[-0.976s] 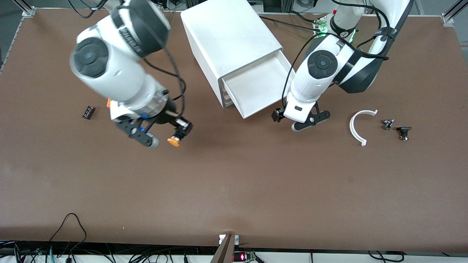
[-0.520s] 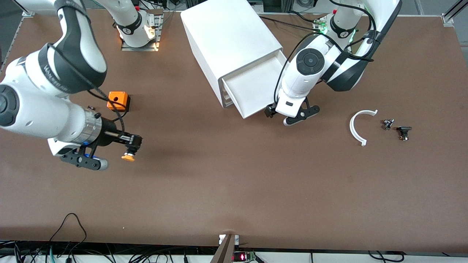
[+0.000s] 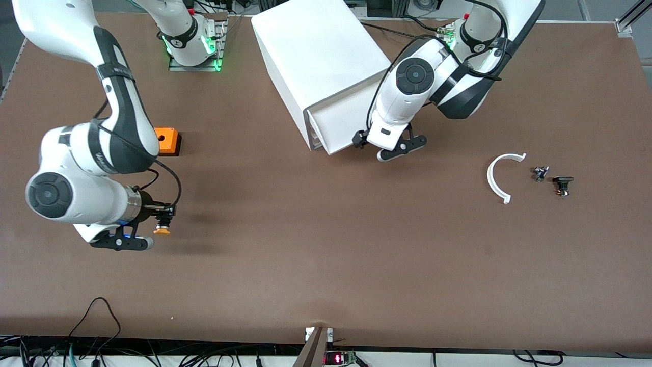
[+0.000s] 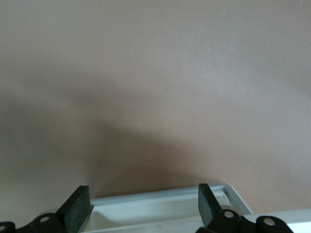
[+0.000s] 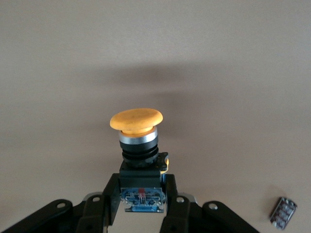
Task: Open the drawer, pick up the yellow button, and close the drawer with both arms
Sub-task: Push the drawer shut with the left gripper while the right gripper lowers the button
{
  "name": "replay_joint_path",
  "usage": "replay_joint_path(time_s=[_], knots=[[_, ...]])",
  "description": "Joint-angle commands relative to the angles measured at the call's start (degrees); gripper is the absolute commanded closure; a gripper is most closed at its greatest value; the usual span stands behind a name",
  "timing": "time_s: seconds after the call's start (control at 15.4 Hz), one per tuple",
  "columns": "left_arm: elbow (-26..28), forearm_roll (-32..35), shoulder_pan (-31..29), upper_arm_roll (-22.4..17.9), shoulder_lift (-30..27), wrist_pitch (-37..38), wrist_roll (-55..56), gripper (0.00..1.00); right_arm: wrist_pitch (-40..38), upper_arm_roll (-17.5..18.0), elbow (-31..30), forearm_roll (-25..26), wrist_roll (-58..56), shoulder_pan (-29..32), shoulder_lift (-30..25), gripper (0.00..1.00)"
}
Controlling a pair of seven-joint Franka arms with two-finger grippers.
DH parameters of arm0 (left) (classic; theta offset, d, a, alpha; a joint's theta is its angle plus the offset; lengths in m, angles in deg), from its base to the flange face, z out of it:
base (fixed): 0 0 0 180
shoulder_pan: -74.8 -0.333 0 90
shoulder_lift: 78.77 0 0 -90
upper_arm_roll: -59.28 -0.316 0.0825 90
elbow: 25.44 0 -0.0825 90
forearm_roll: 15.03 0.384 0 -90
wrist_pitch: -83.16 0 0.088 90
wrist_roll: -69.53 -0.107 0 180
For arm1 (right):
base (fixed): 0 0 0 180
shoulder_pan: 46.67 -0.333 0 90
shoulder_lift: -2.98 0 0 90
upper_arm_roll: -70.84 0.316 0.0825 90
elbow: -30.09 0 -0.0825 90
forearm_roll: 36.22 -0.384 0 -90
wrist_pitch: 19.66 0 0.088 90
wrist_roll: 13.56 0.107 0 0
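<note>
My right gripper (image 3: 164, 220) is shut on the button (image 3: 162, 231) and holds it over bare table toward the right arm's end. In the right wrist view the orange cap (image 5: 136, 120) points away from the gripper (image 5: 141, 194), whose fingers clamp the black-and-blue body. The white cabinet (image 3: 316, 51) stands at the table's middle. Its top drawer (image 3: 336, 127) sticks out partway. My left gripper (image 3: 362, 140) is at the drawer's front edge. In the left wrist view it (image 4: 144, 201) is open, with the drawer's front rim (image 4: 160, 206) between its fingers (image 4: 77, 206).
An orange cube with a hole (image 3: 166, 140) sits beside the right arm. A small flat black component (image 5: 283, 212) lies on the table near the right gripper. A white curved piece (image 3: 496, 178) and two small dark parts (image 3: 540, 173) (image 3: 562, 184) lie toward the left arm's end.
The right arm has carried the button away from the cabinet, toward its end of the table and lower. The left gripper has moved toward the cabinet, and the drawer has slid farther in.
</note>
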Motion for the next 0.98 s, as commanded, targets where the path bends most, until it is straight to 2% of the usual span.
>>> replay_joint_path(time_s=[0.0, 0.13, 0.33, 0.59, 0.91], knots=[[2.2, -1.9, -0.9, 2.4, -1.9, 0.3, 0.0, 0.01, 7.7, 0.8, -8.7, 1.1, -3.8, 2.9, -1.7, 1.00], [2.6, -2.7, -0.7, 3.5, -1.9, 0.3, 0.1, 0.01, 14.4, 0.8, -14.0, 1.1, -5.7, 4.8, -1.2, 1.00], [3.0, -3.7, -0.3, 4.0, -1.9, 1.1, 0.1, 0.01, 20.1, 0.9, -17.1, 0.7, -8.3, 7.3, 1.1, 1.00], [3.1, -4.6, -0.5, 6.0, -1.9, 3.8, 0.1, 0.01, 22.9, 1.1, -17.6, 0.0, -9.5, 9.3, 3.7, 1.00], [3.1, -6.1, -0.3, 7.9, -1.3, 5.3, 0.2, 0.01, 23.0, 1.1, -17.6, -0.9, -8.8, 9.5, 3.9, 1.00]])
